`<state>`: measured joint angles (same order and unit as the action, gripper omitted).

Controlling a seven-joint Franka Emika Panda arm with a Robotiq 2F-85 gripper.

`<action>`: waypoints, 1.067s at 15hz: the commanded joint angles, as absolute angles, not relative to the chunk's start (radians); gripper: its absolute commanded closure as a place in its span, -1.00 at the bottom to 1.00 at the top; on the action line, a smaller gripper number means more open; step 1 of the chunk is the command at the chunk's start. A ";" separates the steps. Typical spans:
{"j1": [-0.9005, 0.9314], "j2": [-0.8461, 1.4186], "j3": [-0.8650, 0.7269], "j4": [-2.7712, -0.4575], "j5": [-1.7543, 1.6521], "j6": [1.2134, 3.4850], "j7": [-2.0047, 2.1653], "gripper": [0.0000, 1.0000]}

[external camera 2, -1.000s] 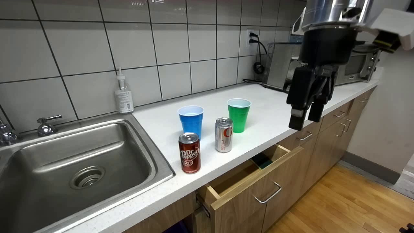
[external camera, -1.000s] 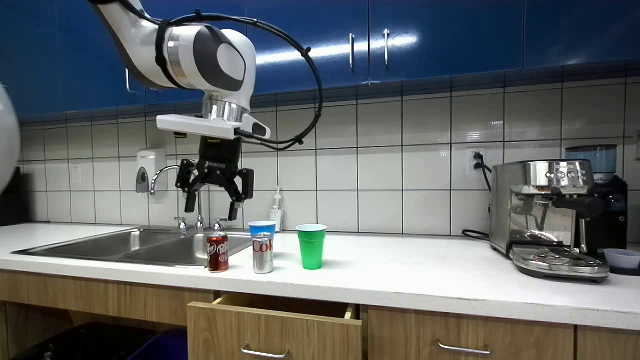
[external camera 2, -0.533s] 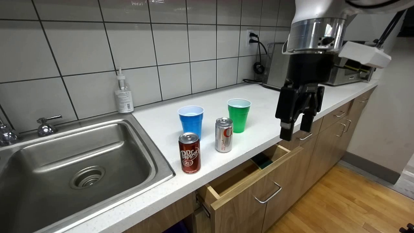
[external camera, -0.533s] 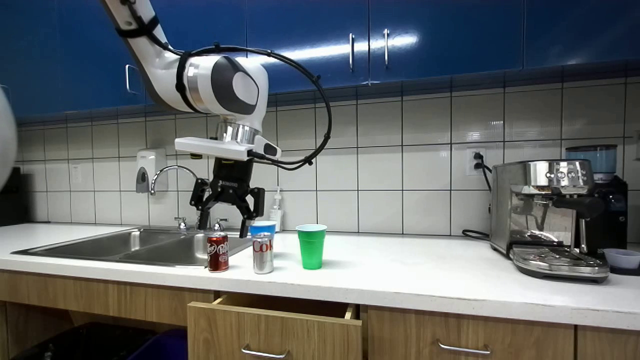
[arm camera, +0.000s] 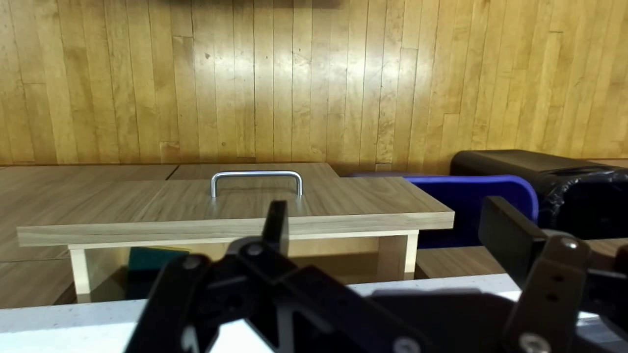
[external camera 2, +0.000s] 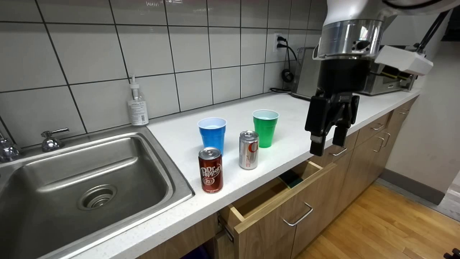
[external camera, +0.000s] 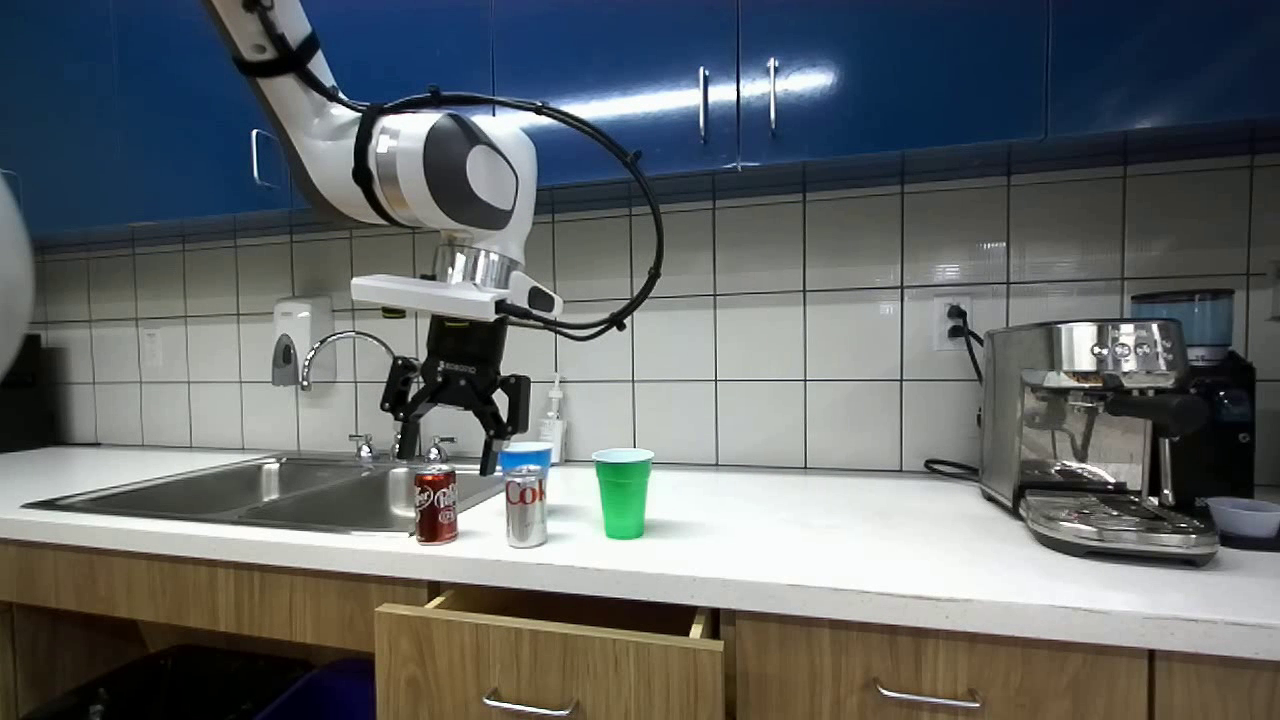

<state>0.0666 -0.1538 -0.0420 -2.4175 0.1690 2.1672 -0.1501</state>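
Observation:
My gripper (external camera: 447, 455) is open with nothing between its fingers. It hangs above and in front of the counter edge, over the region of the pulled-out wooden drawer (external camera 2: 284, 201). It also shows in the other exterior view (external camera 2: 328, 143), and the wrist view shows its spread fingers (arm camera: 387, 211) above the drawer front (arm camera: 235, 229). A red Dr Pepper can (external camera 2: 211, 176) and a silver Diet Coke can (external camera 2: 248, 151) stand upright on the counter. Behind them stand a blue cup (external camera 2: 212, 135) and a green cup (external camera 2: 266, 127). The gripper touches none of them.
A steel sink (external camera 2: 165, 144) lies beside the cans, with a soap bottle (external camera 2: 138, 108) behind. A coffee machine (external camera: 1090, 430) stands on the counter (external camera: 800, 520). A dark green item (external camera 2: 290, 178) lies in the drawer. Purple (arm camera: 471, 189) and black (arm camera: 520, 164) bins stand below.
Over the first half second the gripper moved down and somewhat to the side, nearer the level of the cups. Since then it has hardly moved. The cans, cups and drawer have not moved.

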 commanded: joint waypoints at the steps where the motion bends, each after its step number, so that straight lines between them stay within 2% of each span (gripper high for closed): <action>1: 0.050 -0.101 -0.025 -2.408 0.150 2.214 -0.143 -1.00; 16: 0.047 0.197 0.007 -2.343 0.104 2.515 -0.155 -1.00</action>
